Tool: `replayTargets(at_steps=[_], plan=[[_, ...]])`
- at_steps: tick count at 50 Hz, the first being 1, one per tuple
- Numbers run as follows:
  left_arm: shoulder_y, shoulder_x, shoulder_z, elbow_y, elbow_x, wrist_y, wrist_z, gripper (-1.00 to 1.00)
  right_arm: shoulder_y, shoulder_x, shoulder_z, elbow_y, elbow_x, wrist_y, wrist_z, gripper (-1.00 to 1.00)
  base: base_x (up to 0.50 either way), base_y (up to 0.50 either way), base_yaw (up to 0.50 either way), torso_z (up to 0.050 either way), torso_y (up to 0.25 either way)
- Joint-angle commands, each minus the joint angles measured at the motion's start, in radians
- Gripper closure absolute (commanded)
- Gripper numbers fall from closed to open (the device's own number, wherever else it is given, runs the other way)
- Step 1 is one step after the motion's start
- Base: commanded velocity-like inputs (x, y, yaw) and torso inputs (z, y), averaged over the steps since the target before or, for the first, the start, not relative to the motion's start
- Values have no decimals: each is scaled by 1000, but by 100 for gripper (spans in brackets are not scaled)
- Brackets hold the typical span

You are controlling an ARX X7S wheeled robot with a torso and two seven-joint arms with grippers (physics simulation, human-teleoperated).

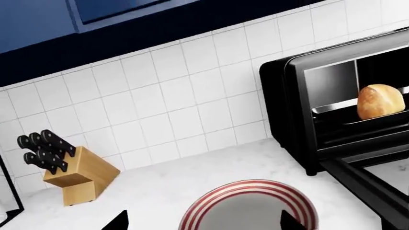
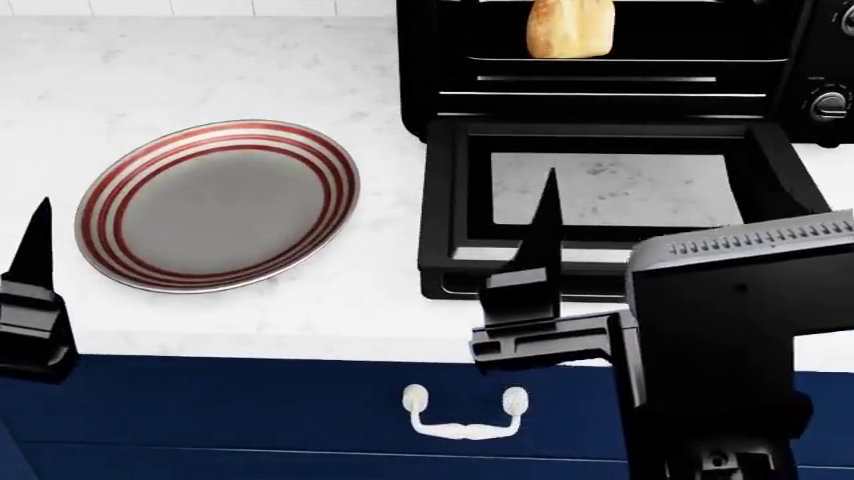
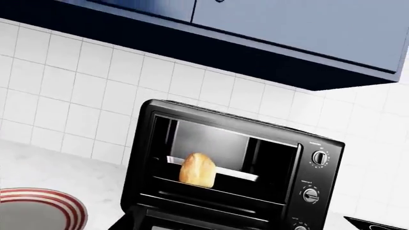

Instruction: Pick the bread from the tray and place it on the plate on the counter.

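The bread [image 2: 570, 27] is a golden-brown roll on the silver tray [image 1: 332, 108] inside the open black oven. It also shows in the left wrist view [image 1: 380, 100] and the right wrist view [image 3: 198, 169]. The plate [image 2: 220, 205], grey with red and white rings, lies on the white counter [image 2: 200, 60] left of the oven. My left gripper [image 1: 204, 222] is open and empty, near the plate's front edge. My right gripper [image 2: 641, 235] hovers over the front edge of the lowered oven door, well short of the bread. One finger [image 2: 541, 230] shows far to one side; the other is hidden behind the arm.
The oven door [image 2: 607, 190] lies open and flat over the counter, in front of the oven mouth. A wooden knife block [image 1: 73, 170] stands at the tiled back wall, left of the plate. Oven knobs [image 3: 317, 157] sit at its right. Navy cabinets hang overhead.
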Motion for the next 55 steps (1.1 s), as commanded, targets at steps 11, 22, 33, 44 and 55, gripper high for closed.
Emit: replayTargets(at_steps=[11,22,33,44,55], plan=[[-418,-189,53,-240,-995,-33,-785,-100,258,20,7,-109,85,273,34,-100,0,0,0,0,0],[-509,-249,115,-283,-1086,4,-852,-100,327,70,39,-104,281,304,174,-100,176,0,0,0,0],[-549,-280,146,-291,-1111,30,-870,-100,318,104,64,-103,408,294,268,-100,435,0,0,0,0],[-544,-275,177,-288,-1071,42,-845,-100,253,129,94,-98,450,244,298,-100,435,0,0,0,0],[-535,-292,182,-288,-1069,68,-838,-100,97,190,42,-22,432,86,284,-100,186,0,0,0,1]])
